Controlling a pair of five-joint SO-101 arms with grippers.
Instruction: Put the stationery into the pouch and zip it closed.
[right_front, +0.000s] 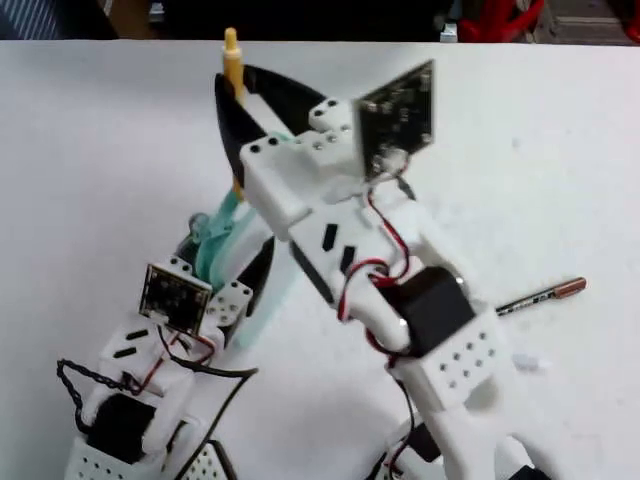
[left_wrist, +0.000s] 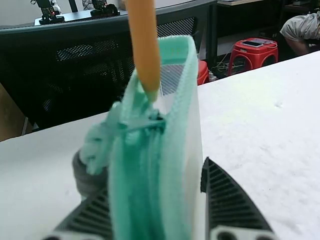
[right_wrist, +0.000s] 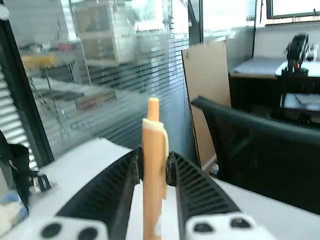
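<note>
A teal zip pouch (left_wrist: 150, 165) stands on edge with my left gripper (left_wrist: 160, 212) shut on it, one black finger on each side; its zipper faces the camera. In the high view the pouch (right_front: 222, 238) sits in the left gripper (right_front: 226, 255) at centre left. An orange pen (right_wrist: 153, 145) is upright, and my right gripper (right_wrist: 152, 172) is shut on it. The pen (left_wrist: 143, 45) comes down from above, its tip touching the pouch's upper opening by the zipper slider. From above, the right gripper (right_front: 240, 95) holds the pen (right_front: 232, 55) just beyond the pouch.
A brown-capped pen (right_front: 543, 294) lies on the white table (right_front: 100, 150) at the right, beside the right arm. A black mesh chair (left_wrist: 75, 65) and a red stool (left_wrist: 252, 52) stand beyond the table's far edge.
</note>
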